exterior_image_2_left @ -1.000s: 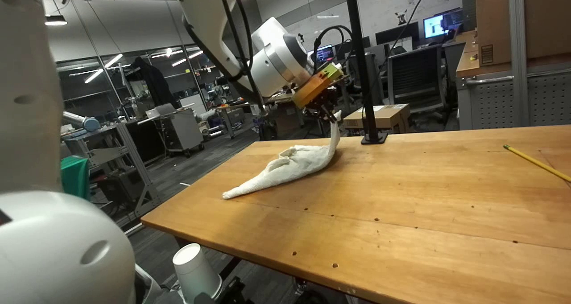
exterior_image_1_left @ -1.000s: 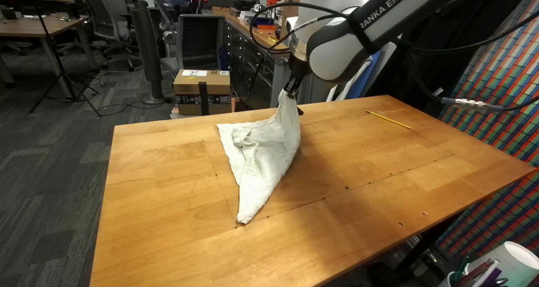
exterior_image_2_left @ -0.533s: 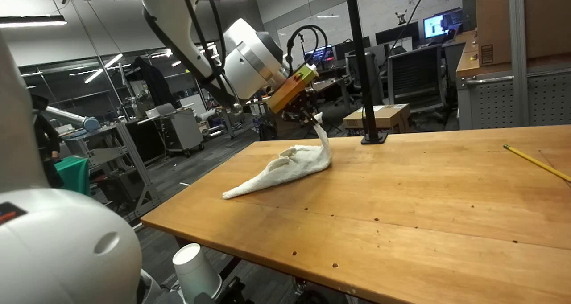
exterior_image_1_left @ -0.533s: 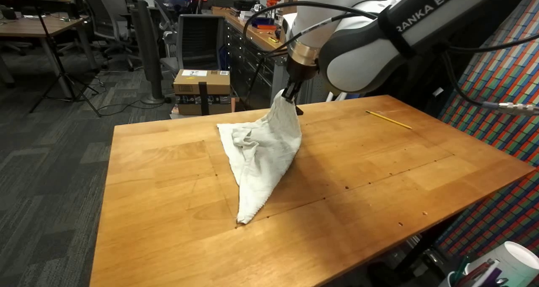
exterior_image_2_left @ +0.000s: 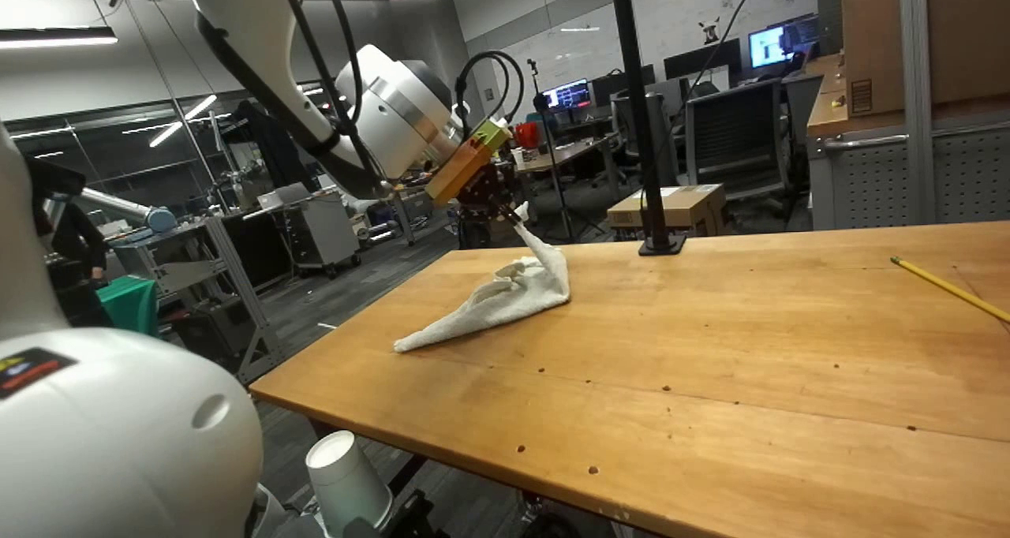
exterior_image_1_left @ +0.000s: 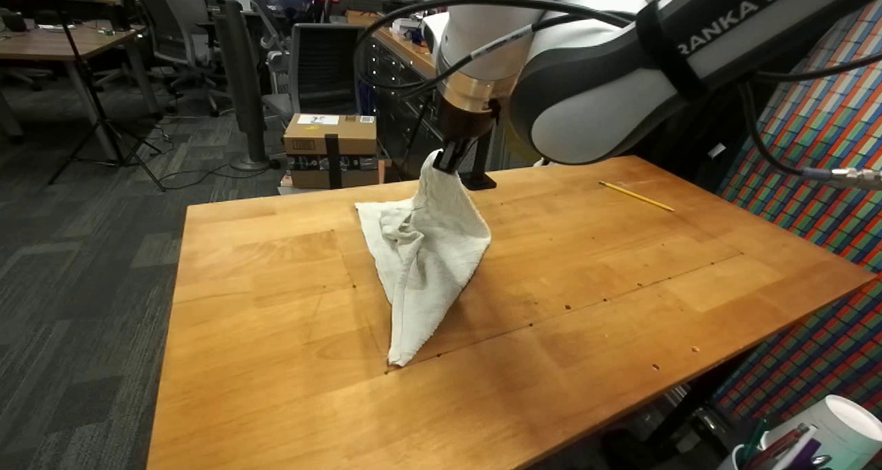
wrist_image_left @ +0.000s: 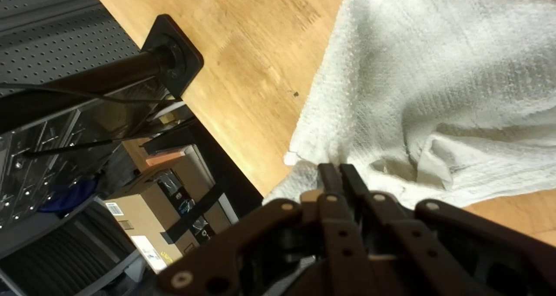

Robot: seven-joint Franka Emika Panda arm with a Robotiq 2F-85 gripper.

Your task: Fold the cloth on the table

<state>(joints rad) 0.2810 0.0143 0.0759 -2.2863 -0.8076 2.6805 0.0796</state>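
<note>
Light-brown wood tops the table [exterior_image_1_left: 262,387], where a black post [exterior_image_2_left: 641,128] stands. Near that post lies the white cloth [exterior_image_1_left: 437,249], one end lifted, pinched in my gripper [wrist_image_left: 339,168]. To fold neatly, I should carry that end low and steadily away from the post, lay it over the resting part without dragging the bunched middle, then release.

The gripper [exterior_image_2_left: 514,216] clamps the raised end of the cloth [exterior_image_2_left: 513,297]; the remainder lies below on the table [exterior_image_2_left: 750,349]. Right of the gripper, as I stand: black post [exterior_image_2_left: 643,128]; farther off, yellow pencil [exterior_image_2_left: 947,288].
</note>
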